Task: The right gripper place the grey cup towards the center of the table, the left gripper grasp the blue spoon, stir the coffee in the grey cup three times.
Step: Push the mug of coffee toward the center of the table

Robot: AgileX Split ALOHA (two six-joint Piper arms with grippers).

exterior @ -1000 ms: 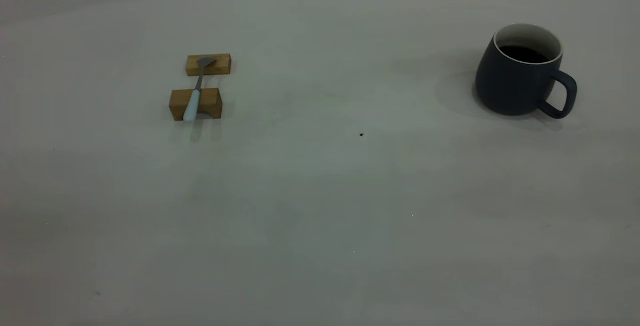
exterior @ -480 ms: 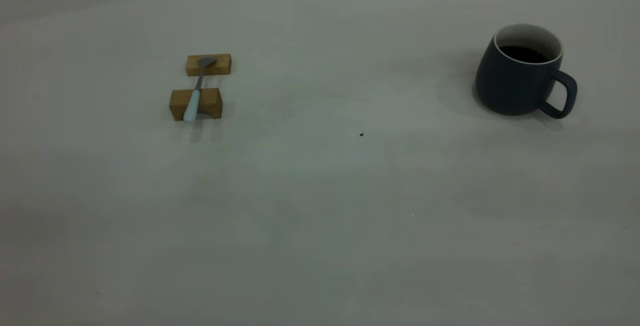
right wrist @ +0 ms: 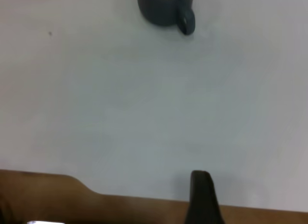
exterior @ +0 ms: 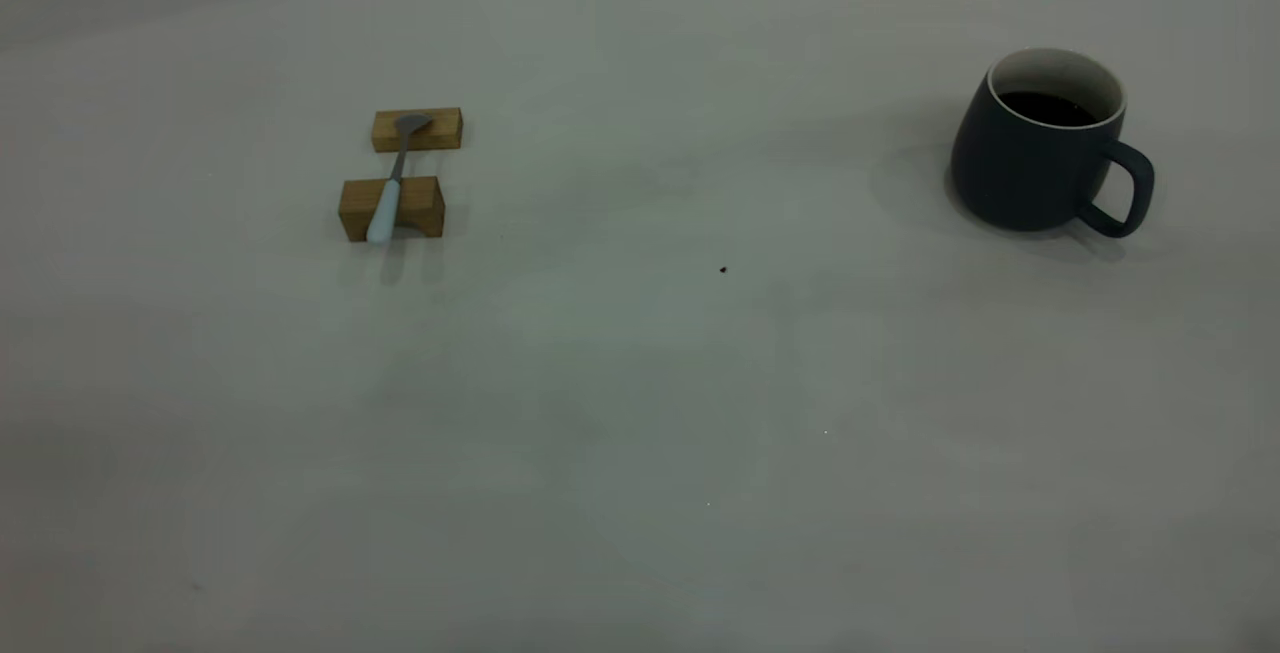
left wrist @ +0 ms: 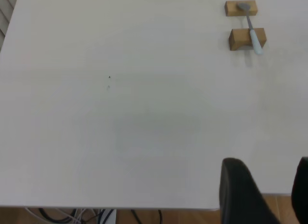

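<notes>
The grey cup (exterior: pixel 1035 153) stands at the far right of the table (exterior: pixel 640 413), its handle to the right, with dark coffee (exterior: pixel 1045 109) inside. At the left, the blue spoon (exterior: pixel 385 205) lies across two wooden blocks, its bowl on the farther one. Neither gripper shows in the exterior view. In the left wrist view my left gripper (left wrist: pixel 269 185) hangs open over the table's near edge, far from the spoon (left wrist: pixel 253 31). In the right wrist view only one black part of my right gripper (right wrist: pixel 202 197) shows at the table's edge, far from the cup (right wrist: pixel 162 9).
Two brown wooden blocks (exterior: pixel 392 208) (exterior: pixel 417 129) carry the spoon. A tiny dark speck (exterior: pixel 722 270) lies near the table's middle. The table's edge (left wrist: pixel 110 206) with wooden floor and cables beyond it shows in the left wrist view.
</notes>
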